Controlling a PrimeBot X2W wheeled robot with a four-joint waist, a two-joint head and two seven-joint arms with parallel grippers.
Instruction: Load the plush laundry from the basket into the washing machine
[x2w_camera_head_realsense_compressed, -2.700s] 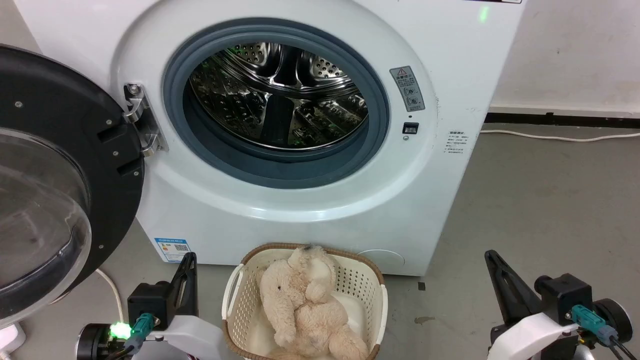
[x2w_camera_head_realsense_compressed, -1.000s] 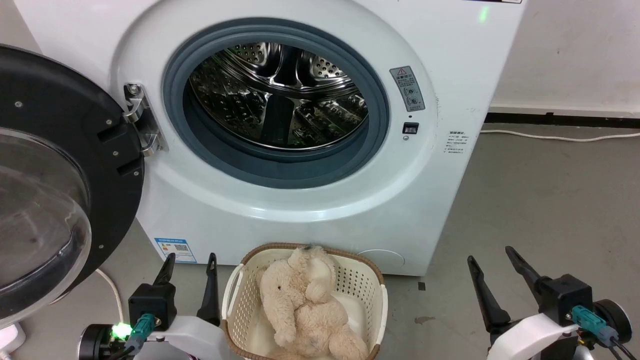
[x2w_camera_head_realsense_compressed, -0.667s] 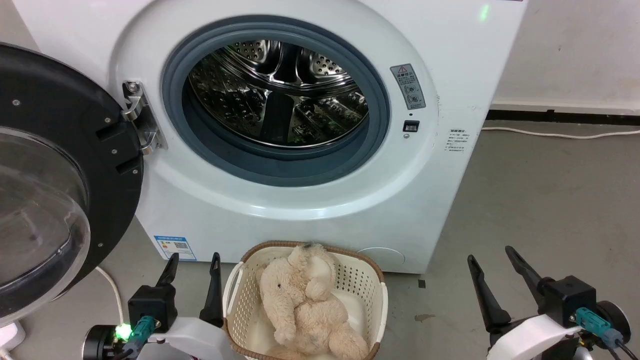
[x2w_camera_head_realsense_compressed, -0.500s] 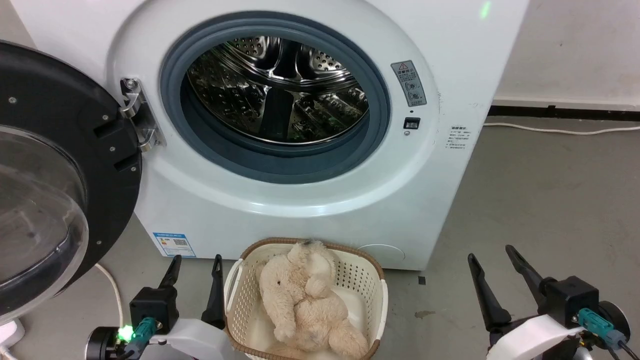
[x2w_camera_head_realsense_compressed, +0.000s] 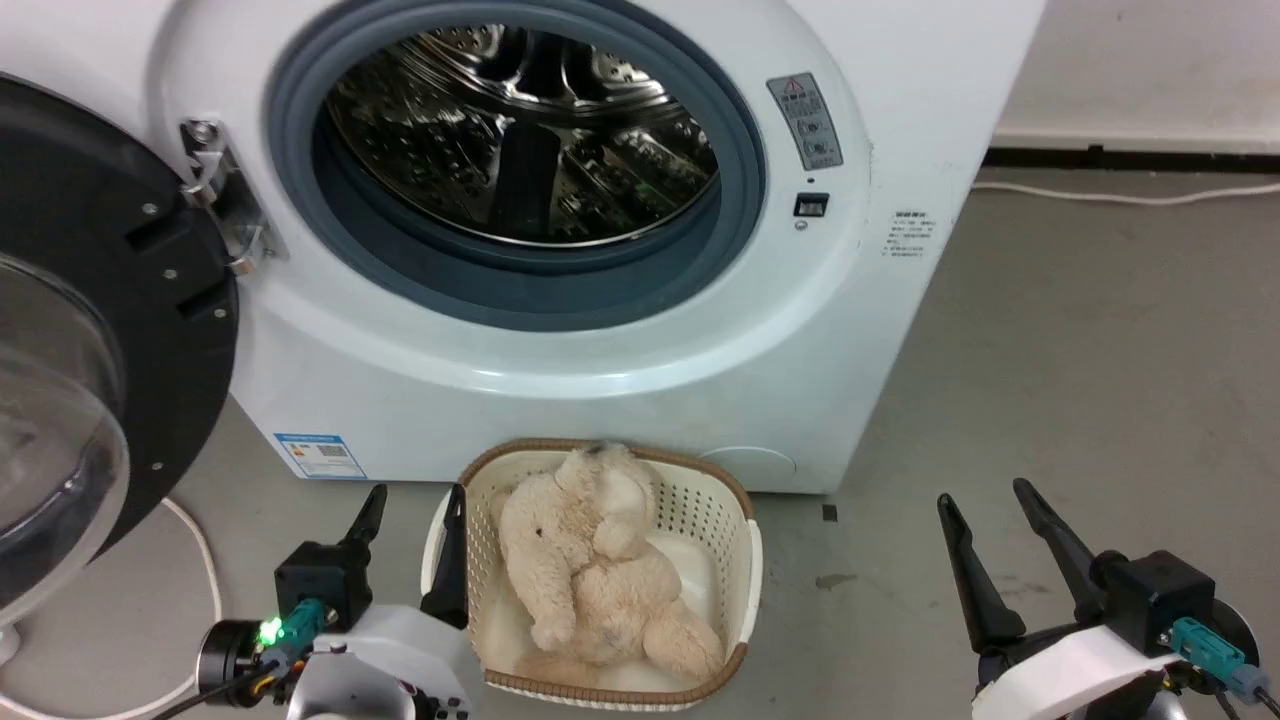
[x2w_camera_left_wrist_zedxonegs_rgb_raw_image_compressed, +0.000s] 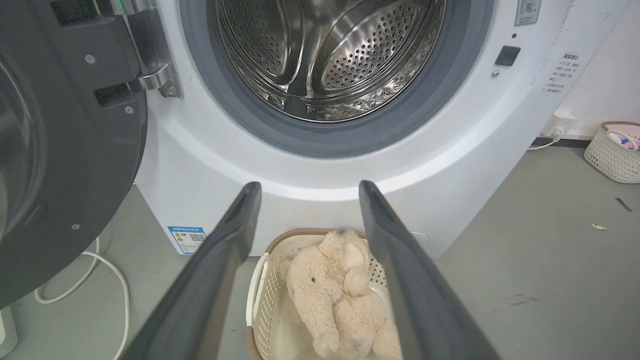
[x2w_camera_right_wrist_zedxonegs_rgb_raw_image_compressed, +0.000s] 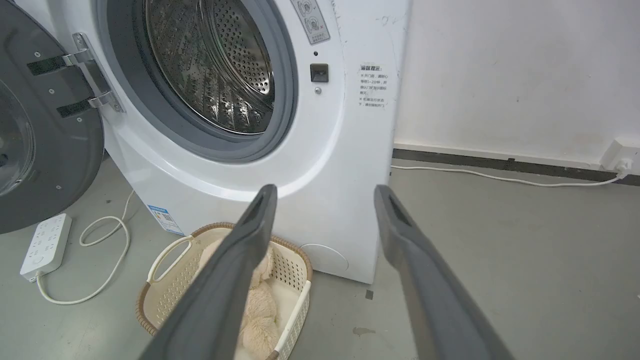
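– Where are we holding our end effectors?

– Low, left end effector and right end effector both spread, gripping nothing.

– And the plush laundry?

– It's lying in the basket, before the washing machine, whose door is hanging open.

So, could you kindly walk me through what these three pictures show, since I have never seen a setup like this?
A two-armed robot faces a washing machine with its door swung open. One picture comes from its head, looking down; the other two come from cameras on its wrists, looking along the fingers. The left gripper and right gripper are both open and hold nothing. On the floor before the machine stands the basket, with the plush laundry lying in it. The drum looks empty.
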